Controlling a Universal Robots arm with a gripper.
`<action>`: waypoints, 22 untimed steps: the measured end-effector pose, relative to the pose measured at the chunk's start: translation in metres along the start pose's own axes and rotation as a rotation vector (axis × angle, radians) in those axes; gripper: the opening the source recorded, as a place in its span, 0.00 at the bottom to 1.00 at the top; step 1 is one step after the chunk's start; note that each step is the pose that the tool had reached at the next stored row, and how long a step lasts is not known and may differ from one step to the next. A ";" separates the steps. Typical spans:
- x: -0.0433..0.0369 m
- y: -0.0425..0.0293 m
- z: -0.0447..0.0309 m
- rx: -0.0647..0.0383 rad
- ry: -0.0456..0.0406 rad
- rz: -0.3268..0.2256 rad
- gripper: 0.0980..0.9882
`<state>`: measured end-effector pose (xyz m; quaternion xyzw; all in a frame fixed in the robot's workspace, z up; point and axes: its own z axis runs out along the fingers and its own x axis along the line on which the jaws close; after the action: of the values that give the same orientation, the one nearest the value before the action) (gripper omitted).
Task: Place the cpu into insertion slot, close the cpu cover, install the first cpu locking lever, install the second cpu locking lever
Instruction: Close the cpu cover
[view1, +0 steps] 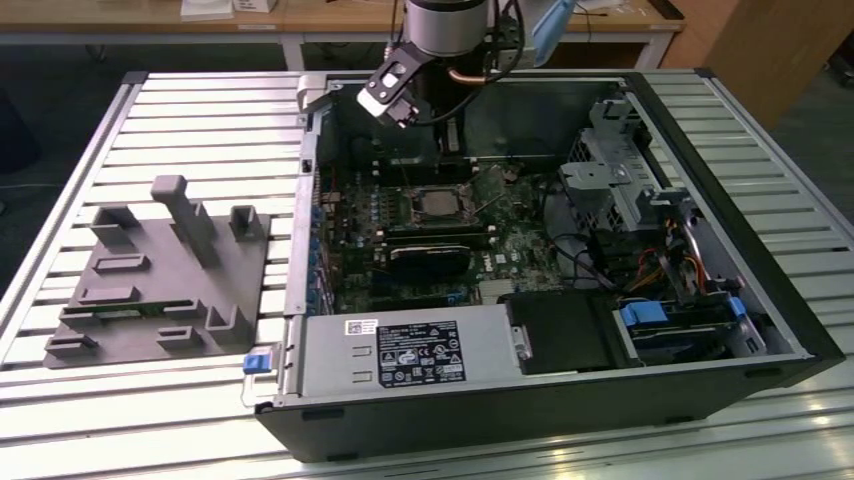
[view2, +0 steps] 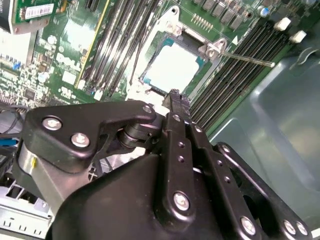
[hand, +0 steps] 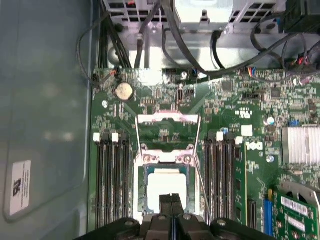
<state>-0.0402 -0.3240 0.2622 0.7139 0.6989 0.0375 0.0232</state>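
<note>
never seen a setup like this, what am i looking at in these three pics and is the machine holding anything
It is an open computer case lying on a slatted metal table, with a grey moulded block beside it on the exterior view's left. The exterior view comes from a camera off the arm. Both wrist views come from cameras riding on the robot arm, looking down at the green circuit board. The black parts in them are the gripper, its fingers pressed together with nothing held. Just past its tip the cpu, a square silvery chip, lies in the insertion slot, and the cpu cover is swung open.
</note>
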 end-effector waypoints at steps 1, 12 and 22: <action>0.0000 0.0027 0.0003 0.000 0.0001 0.000 0.01; 0.0008 0.0419 0.0036 0.005 0.0000 0.000 0.01; 0.0015 0.0765 0.0066 0.010 -0.0003 0.000 0.01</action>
<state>0.0366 -0.3241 0.2622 0.7141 0.6990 0.0338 0.0196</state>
